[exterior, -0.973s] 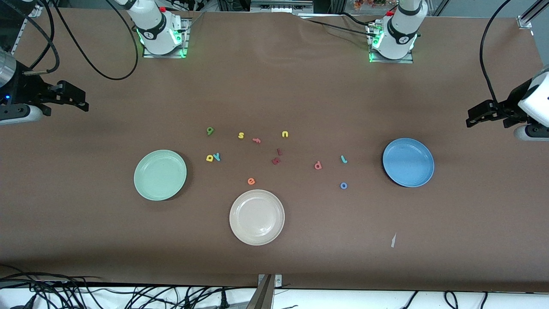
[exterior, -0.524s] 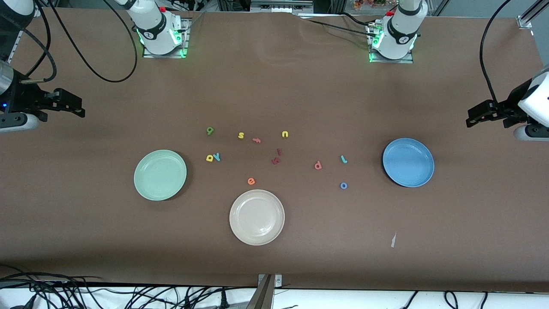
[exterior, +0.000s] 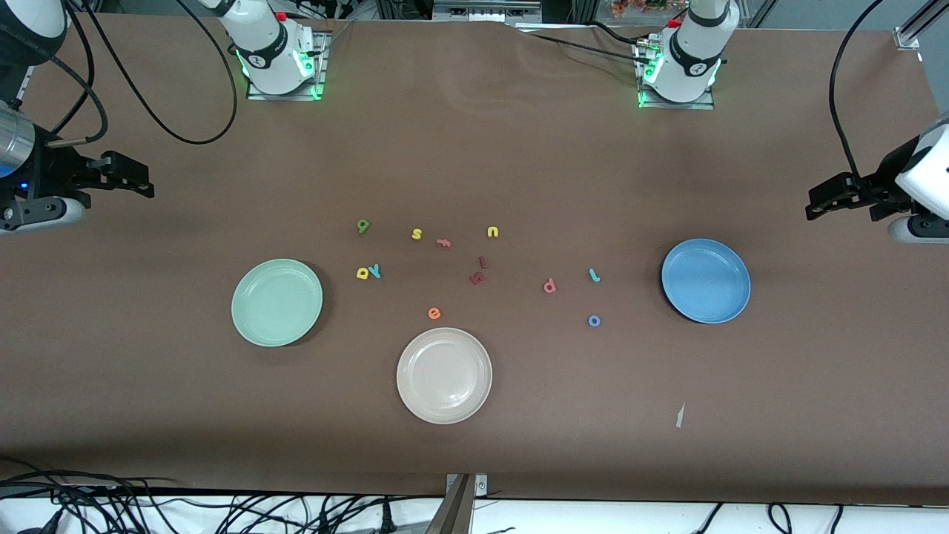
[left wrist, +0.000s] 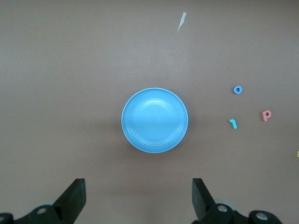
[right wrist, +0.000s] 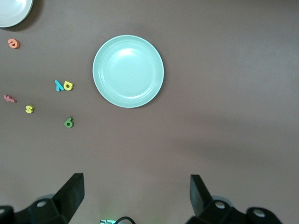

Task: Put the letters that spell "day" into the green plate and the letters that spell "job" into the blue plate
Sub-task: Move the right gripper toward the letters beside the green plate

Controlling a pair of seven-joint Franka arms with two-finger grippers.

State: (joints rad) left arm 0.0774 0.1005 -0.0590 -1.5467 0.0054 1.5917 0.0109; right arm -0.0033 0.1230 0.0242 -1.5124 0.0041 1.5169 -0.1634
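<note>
Both plates empty; left gripper (exterior: 815,208) and right gripper (exterior: 141,182) held apart, nothing gripped; tiny yellow foam bowl letter (exterior: 362,274) touching teal foam "y" (exterior: 375,271); both may be nudged or lifted together.

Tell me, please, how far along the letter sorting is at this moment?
Nothing is done: the green plate and blue plate hold no letters. Nothing is in hand; the left gripper and right gripper hang open at the table's ends. All is left: the green letter, yellow letter and "y", then the hook, "o" and salmon letter, lie on the table.
</note>
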